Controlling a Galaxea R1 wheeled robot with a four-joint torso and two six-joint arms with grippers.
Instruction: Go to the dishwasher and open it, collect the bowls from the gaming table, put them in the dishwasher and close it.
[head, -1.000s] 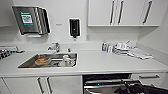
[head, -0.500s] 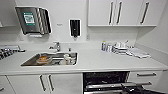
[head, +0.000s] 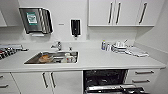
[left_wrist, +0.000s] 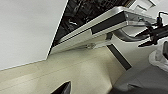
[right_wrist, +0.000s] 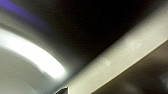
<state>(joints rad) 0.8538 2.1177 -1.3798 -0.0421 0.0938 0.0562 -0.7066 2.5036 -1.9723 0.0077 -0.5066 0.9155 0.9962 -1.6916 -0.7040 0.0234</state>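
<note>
White counter (head: 100, 60) unchanged; below, dishwasher (head: 105, 78) door gapes wider now.

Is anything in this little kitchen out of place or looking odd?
Nothing looks spilled or broken. The dishwasher door hangs partly open under the counter, its dark racks showing. The sink holds some dishes. Otherwise things look orderly.

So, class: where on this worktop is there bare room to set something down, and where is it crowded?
Bare: the worktop between the sink and the dishes, above the open dishwasher. Also the front strip below the sink. Crowded: the sink itself, the dishes by the right wall, and the rack at far left.
</note>
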